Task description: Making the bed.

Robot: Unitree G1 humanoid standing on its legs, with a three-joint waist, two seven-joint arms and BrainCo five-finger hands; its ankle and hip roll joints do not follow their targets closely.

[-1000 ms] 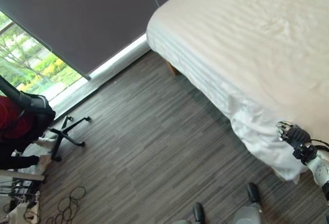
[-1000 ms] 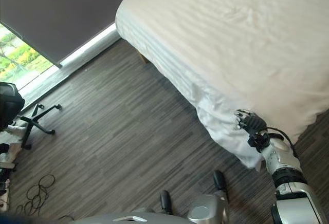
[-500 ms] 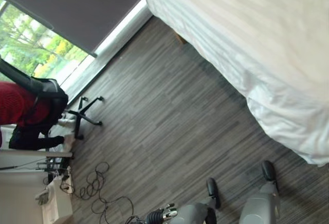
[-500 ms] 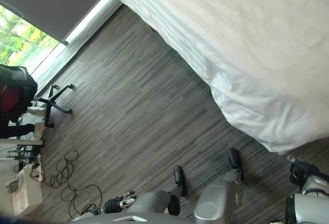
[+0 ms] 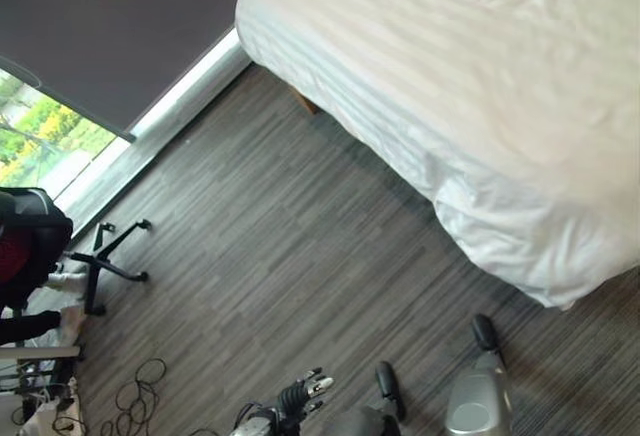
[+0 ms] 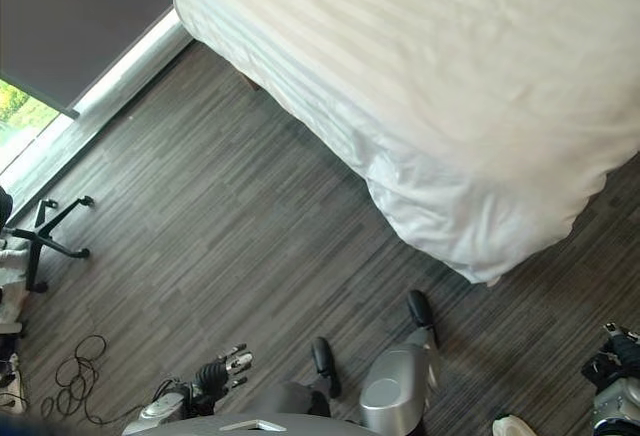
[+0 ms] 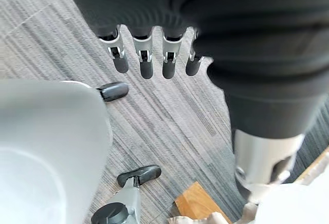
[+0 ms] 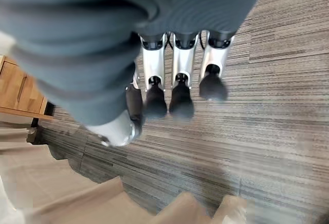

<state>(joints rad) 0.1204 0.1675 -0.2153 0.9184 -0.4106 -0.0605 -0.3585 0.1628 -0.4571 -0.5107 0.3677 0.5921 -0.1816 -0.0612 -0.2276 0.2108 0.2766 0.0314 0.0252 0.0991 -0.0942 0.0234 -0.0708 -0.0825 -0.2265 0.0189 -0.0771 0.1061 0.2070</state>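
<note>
I look down at a dark grey striped carpet floor in a room with a large dark roller blind over a window showing green shrubs outside. A black office chair with a wheeled star base stands by the window, well apart from me.

The wide bed with a smooth white striped sheet runs from the far side toward my right. Its near corner hangs bunched and rumpled over the edge, just above the floor.

My left hand hangs low at my side over the carpet, well apart from the bed, with its silver fingers straight, spread and holding nothing. My right hand is low at my right side, near the bed's rumpled corner but not touching it. Its fingers slant down over the carpet, side by side, empty.
</note>
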